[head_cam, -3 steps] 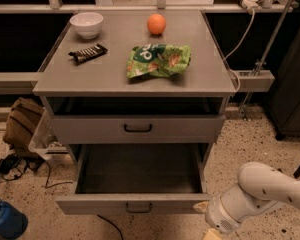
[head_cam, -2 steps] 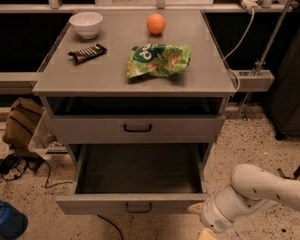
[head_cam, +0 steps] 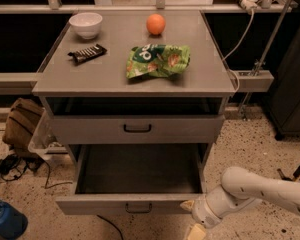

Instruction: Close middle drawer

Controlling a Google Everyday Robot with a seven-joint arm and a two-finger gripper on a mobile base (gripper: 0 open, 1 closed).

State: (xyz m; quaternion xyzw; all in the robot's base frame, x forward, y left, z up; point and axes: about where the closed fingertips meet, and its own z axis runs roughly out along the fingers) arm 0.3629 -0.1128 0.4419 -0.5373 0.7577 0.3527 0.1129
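Note:
The middle drawer [head_cam: 135,203] is pulled far out of the grey cabinet [head_cam: 130,84]. Its low front panel with a small black handle [head_cam: 138,208] faces me, and the inside looks empty. My gripper [head_cam: 192,218] is low at the bottom right, just off the right end of that front panel. One beige fingertip [head_cam: 187,204] is at the panel's right corner and the other is lower, at the frame's bottom edge. The fingers are apart and hold nothing. The white arm [head_cam: 260,191] reaches in from the right.
The taller-fronted top drawer [head_cam: 137,129] sits above, slightly out. On the cabinet top are a white bowl [head_cam: 86,24], an orange [head_cam: 155,24], a dark snack bar [head_cam: 87,53] and a green chip bag [head_cam: 157,61]. A bag [head_cam: 21,124], cables and a blue object [head_cam: 5,221] lie on the floor at the left.
My arm and gripper have moved left and down, towards the right end of the open drawer's front panel. The drawer has not moved.

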